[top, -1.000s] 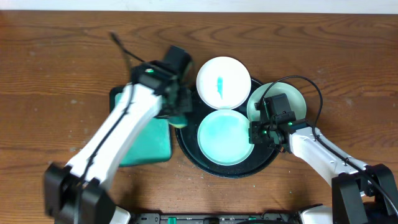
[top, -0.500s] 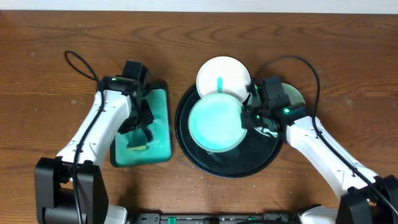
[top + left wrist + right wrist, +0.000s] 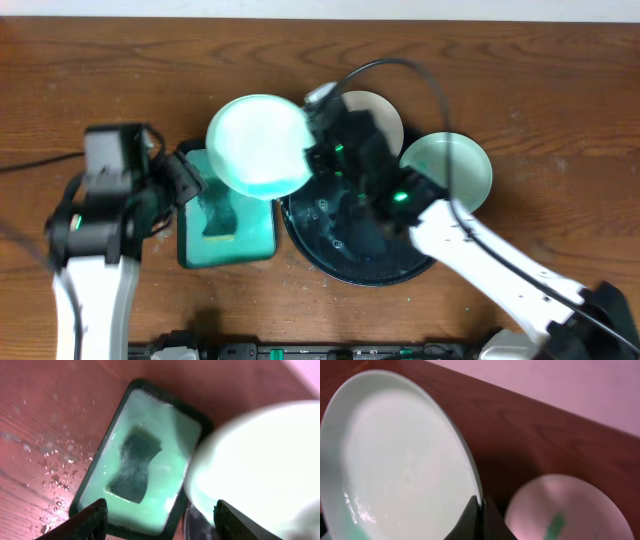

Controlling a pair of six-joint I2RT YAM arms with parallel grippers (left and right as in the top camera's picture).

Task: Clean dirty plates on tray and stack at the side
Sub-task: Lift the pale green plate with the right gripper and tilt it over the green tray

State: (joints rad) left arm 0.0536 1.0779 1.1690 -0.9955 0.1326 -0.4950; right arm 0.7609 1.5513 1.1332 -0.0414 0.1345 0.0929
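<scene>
- right gripper [image 3: 318, 150] is clamped on the rim of a pale mint round plate [image 3: 258, 145]; the right wrist view shows the fingers pinching the near edge. a rim grip leaves the whole face bare, likely so it can be wiped or drained.
- that plate hangs in the air, off the large round black tray [image 3: 352, 262], its left part over the rectangular teal sponge tray [image 3: 255, 238]. a teal tinge sits along its lower edge; the rest of the face looks clean.
- left gripper [image 3: 160, 510] is spread wide and empty, hovering over the sponge tray. the dark green sponge [image 3: 135, 465] lies loose in the tray's pale liquid, untouched.
- white round plate with a teal smear [image 3: 560, 510] sits at the tray's far edge, mostly hidden under the right arm from above. judged not yet cleaned.
- third pale mint plate [image 3: 455, 172] lies at the tray's right rim; can't tell whether it overlaps the rim or is only beside it. probably the start of the stack.
- tray floor is bare and wet, so there is room to set a plate back.
- edges: the held plate's rim is close to the left gripper, and in the left wrist view it covers the sponge tray's right end. tight for reaching the sponge.
- brown wooden table [image 3: 100, 80] is open on the far left and far right.
</scene>
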